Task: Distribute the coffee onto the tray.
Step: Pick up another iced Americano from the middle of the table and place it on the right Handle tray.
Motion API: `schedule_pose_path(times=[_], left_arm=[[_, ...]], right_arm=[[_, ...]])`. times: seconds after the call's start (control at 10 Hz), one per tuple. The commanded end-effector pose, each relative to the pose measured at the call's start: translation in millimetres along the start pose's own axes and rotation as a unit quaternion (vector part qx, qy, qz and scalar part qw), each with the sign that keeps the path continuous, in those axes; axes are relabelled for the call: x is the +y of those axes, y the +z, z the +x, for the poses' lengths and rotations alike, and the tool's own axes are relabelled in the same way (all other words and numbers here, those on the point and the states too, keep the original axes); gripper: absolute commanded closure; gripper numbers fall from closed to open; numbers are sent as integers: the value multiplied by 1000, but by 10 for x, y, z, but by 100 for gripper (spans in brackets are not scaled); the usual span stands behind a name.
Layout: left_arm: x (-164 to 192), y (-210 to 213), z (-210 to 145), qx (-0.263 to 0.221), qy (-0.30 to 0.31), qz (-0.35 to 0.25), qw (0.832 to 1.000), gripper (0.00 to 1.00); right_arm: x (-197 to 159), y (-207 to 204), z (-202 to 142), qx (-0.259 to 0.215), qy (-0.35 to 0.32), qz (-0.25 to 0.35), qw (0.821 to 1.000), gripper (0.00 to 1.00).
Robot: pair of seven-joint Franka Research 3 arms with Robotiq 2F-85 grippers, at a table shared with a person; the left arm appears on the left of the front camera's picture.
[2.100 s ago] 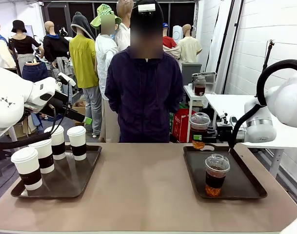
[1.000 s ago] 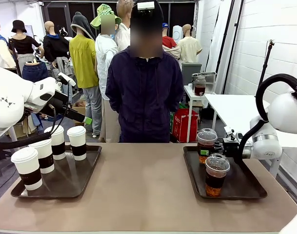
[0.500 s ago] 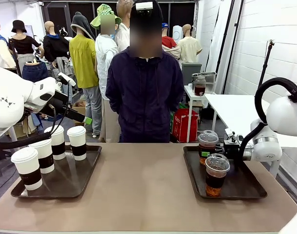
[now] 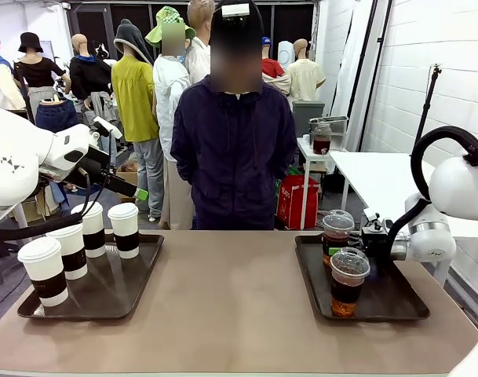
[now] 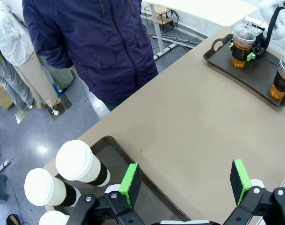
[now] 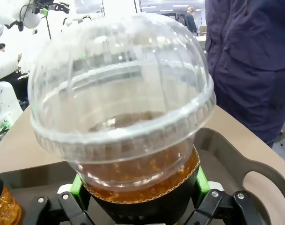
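Four white paper cups with brown bands stand on the left tray (image 4: 136, 287): one at the front (image 4: 43, 270), one behind it (image 4: 69, 250), and two at the back (image 4: 90, 228) (image 4: 125, 229). My left gripper (image 4: 135, 192) hangs open above them, and in its wrist view the left gripper (image 5: 185, 178) has nothing between its green pads. My right gripper (image 4: 341, 245) is shut on a clear dome-lidded cup (image 4: 337, 234) of brown drink at the far end of the right tray (image 4: 395, 298). The held cup (image 6: 123, 108) looms large in the right wrist view. A second dome cup (image 4: 348, 281) stands on that tray nearer me.
A person in a dark jacket (image 4: 232, 153) stands at the table's far edge, hands out of sight. The bare brown tabletop (image 4: 231, 306) stretches between the two trays. The right tray's handle cutout (image 6: 261, 185) lies just past the held cup.
My right gripper has brought the dome cup down and slightly right, from above the tray's far end to low at tray level. The left arm and paper cups have not moved.
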State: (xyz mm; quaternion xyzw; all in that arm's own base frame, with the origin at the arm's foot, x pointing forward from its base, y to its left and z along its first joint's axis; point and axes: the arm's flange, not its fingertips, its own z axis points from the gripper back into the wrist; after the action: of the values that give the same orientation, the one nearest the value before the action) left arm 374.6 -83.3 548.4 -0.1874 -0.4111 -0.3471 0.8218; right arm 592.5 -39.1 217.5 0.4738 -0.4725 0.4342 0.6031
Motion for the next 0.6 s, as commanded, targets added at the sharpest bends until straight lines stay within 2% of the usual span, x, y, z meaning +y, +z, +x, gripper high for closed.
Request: schedule_pose_path(times=[0.0,0.5], left_arm=[[16,3,-11,-1,3,-4,1000,0],[16,3,-11,-1,3,-4,1000,0]], right_arm=[[4,53,64,24,-19,9,999,0],[186,330,99,53,-35,-2,998,0]])
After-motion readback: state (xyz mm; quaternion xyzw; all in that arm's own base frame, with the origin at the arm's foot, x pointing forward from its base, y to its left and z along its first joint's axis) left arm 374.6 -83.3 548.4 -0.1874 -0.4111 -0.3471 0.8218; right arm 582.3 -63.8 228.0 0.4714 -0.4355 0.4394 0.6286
